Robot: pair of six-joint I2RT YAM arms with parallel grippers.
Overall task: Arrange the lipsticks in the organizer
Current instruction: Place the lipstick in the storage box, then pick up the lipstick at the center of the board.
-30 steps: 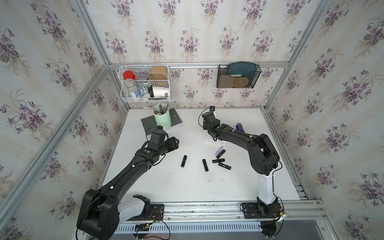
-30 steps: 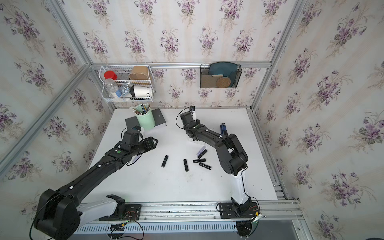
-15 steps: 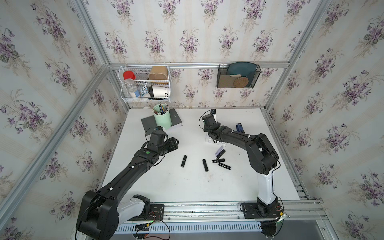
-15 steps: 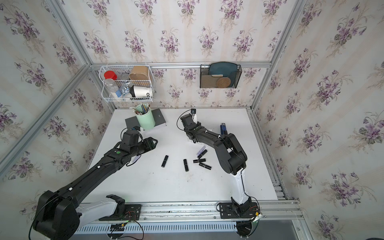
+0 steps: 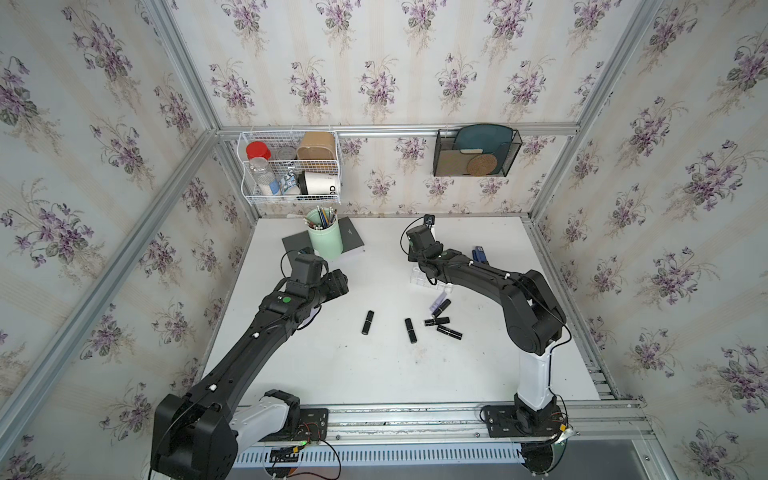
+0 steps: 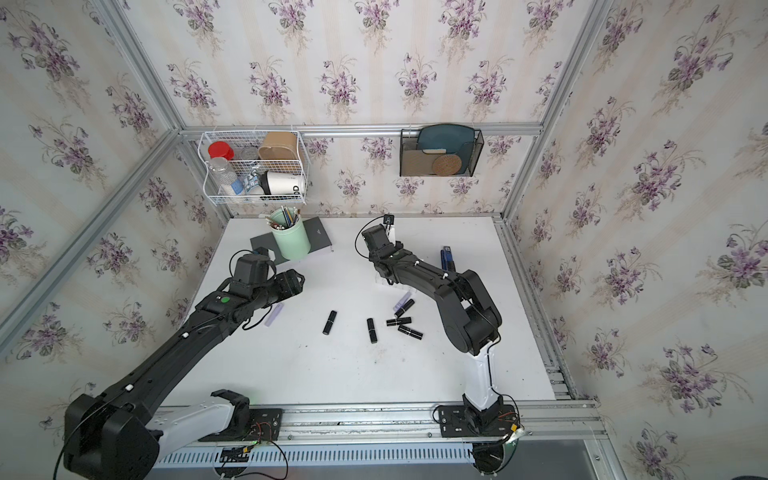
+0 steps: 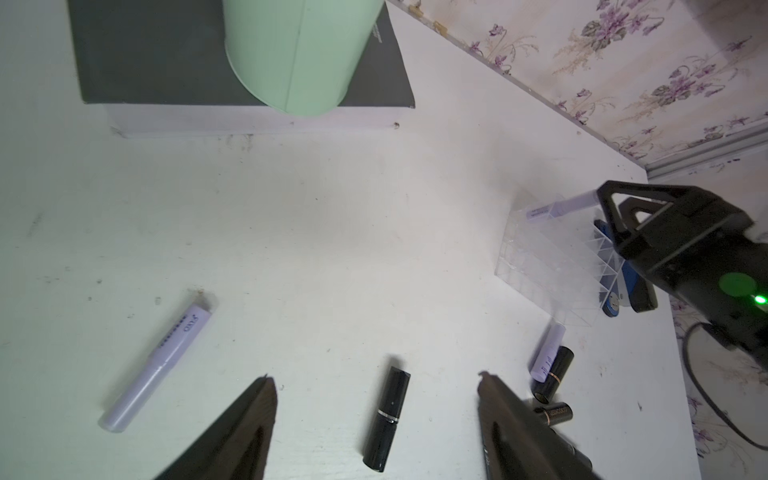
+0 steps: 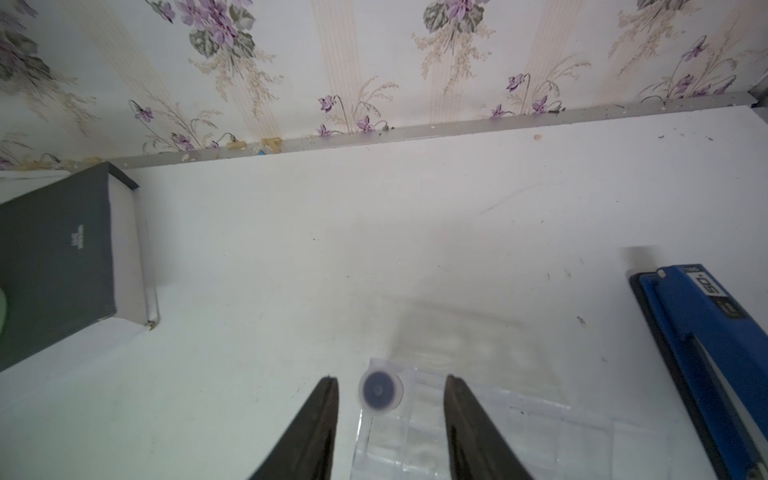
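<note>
The clear organizer (image 8: 478,424) (image 7: 552,266) sits at mid-right under my right arm. A lilac lipstick (image 8: 380,391) (image 7: 557,206) stands in its corner cell. My right gripper (image 8: 390,384) hangs open above it, jaws apart on either side without touching. My left gripper (image 7: 374,378) is wide open above a lying black lipstick (image 7: 387,417) (image 5: 368,322). Several more black lipsticks (image 5: 410,330) (image 5: 449,331) and a lilac one (image 5: 437,300) lie loose near the organizer. Another lilac lipstick (image 6: 274,314) (image 7: 156,365) lies beside my left arm.
A blue stapler (image 5: 478,254) (image 8: 706,353) lies just right of the organizer. A mint pen cup (image 5: 325,239) stands on a grey book (image 5: 353,235) at the back left. A white wire basket (image 5: 291,166) and a black mesh holder (image 5: 476,151) hang on the back wall.
My right gripper has opened and let go of the lilac lipstick, which now stands in the organizer. My left gripper has opened wider. Both arms have barely shifted.
</note>
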